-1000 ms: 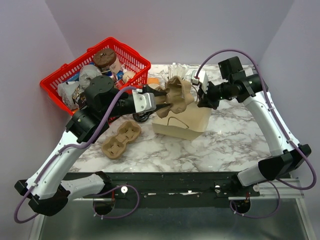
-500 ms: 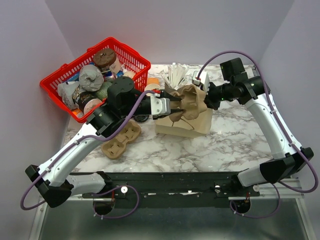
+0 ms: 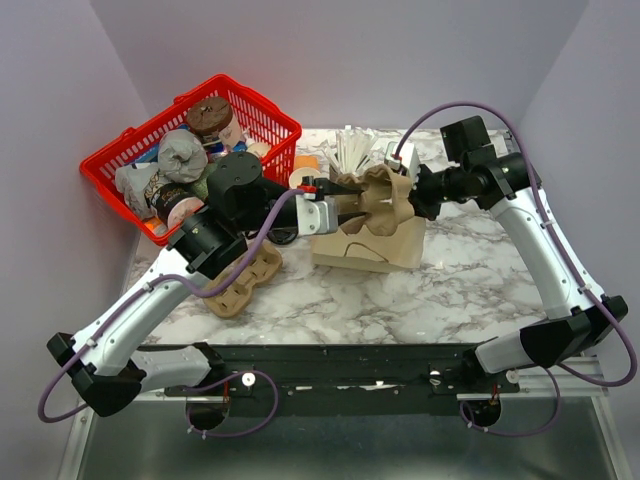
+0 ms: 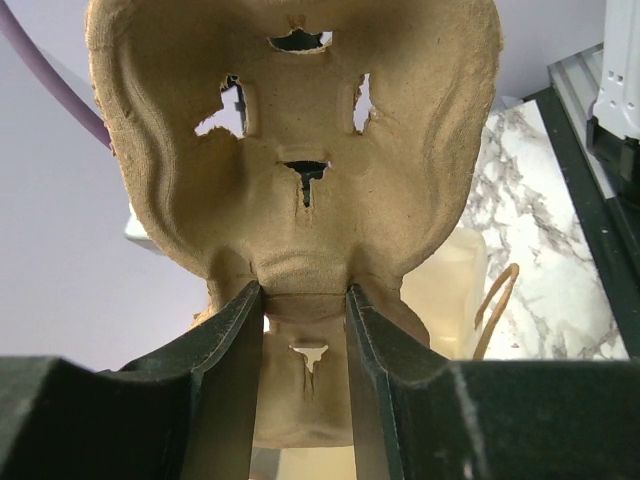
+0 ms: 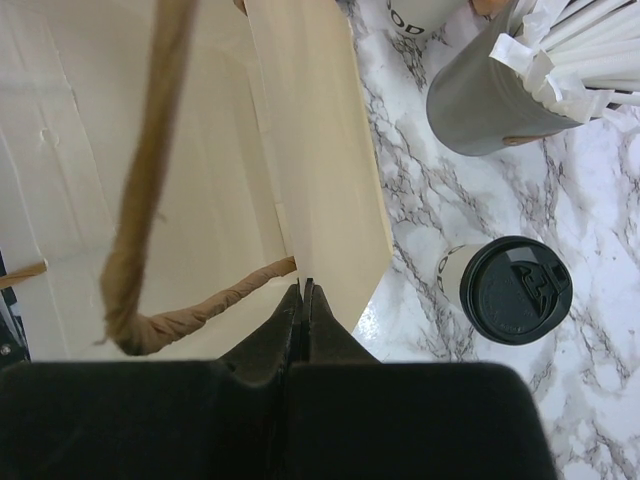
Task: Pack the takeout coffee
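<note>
Currently, the takeout coffee [image 5: 515, 290] stands upright on the marble desk [image 5: 600, 330] with its black lid on. It is outside the paper bag [image 5: 320, 150], just beside the bag's side wall and not touching it. In the right wrist view, a grey cup [image 5: 490, 100] filled with white sticks stands close to the coffee on the same side of the bag. The coffee cannot be made out in the top view.

The right end effector [image 5: 302, 290] has its fingers fully together, pinching the upper edge of the bag wall. One brown twisted handle [image 5: 150, 200] hangs across the bag's open mouth. In the top view this end effector [image 3: 408, 195] is at the right side of the bag [image 3: 365, 245], which stands at the middle of the desk [image 3: 460, 285].

The left end effector [image 4: 305, 300] is part closed on a moulded pulp cup carrier [image 4: 300, 150], clamping the narrow waist of the carrier between both fingers. In the top view the carrier [image 3: 385, 195] is held on edge over the bag mouth, with the left end effector [image 3: 340, 205] reaching in from the left.

A second carrier [image 3: 240, 280] lies flat on the desk to the near left of the bag. A red basket [image 3: 262, 105] holding assorted items sits at the far left corner.
</note>
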`<state>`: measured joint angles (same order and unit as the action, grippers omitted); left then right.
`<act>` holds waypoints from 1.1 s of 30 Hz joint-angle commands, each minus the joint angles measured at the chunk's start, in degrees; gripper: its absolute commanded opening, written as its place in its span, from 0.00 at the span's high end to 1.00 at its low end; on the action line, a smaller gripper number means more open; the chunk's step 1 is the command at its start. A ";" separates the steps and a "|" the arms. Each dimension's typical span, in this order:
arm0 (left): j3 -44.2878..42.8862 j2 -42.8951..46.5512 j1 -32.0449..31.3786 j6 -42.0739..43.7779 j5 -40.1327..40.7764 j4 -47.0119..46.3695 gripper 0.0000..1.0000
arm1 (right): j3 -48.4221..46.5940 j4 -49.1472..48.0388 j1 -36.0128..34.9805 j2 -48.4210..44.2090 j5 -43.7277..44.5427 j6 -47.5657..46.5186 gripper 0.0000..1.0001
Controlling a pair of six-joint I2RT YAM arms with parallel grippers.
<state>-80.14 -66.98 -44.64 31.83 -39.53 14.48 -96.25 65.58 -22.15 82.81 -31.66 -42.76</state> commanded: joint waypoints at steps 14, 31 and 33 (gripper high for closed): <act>1.39 -4.91 -0.71 5.60 -0.37 3.70 1.00 | -0.87 -1.51 -0.08 -2.74 0.20 3.65 0.99; -0.28 -7.55 -6.50 17.81 10.42 22.95 1.00 | 1.06 -0.10 -2.71 -6.07 0.98 4.01 0.99; -0.98 -8.86 -7.38 17.82 13.06 23.40 1.00 | 1.59 -0.63 -3.86 -6.69 2.64 4.09 1.00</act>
<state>-78.46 -73.65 -50.02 46.44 -33.19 34.24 -96.12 65.60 -23.83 77.56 -31.07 -39.03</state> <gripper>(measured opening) 0.419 0.011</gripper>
